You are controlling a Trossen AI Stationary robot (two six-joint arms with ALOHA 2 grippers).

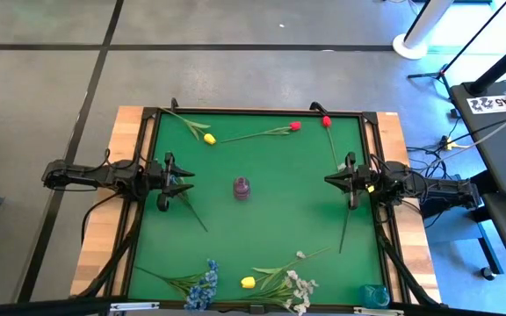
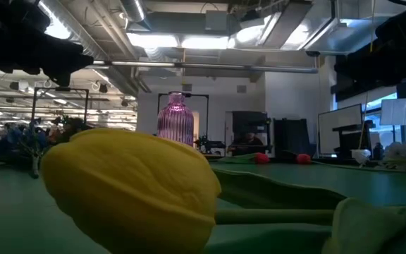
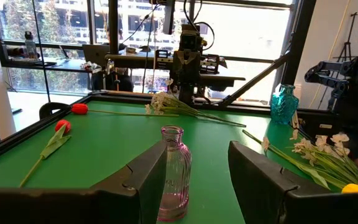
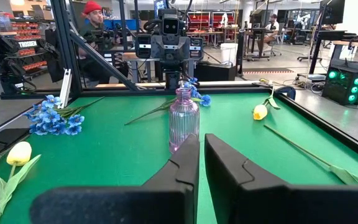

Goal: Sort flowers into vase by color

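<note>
A pink ribbed glass vase stands upright mid-table, between my two grippers. My left gripper is open, level and pointing at it from the table's left. My right gripper is shut and faces it from the right. Flowers lie flat on the green mat. Along the far edge are a yellow tulip and two red tulips. Along the near edge are a blue spray, a yellow tulip and white sprays. Another blue spray lies by my left arm, and a white spray by my right arm.
A teal glass vase stands in the near right corner. A raised black rim frames the mat. Bare mat lies around the pink vase. Beyond the table, a person in a red cap is in the room.
</note>
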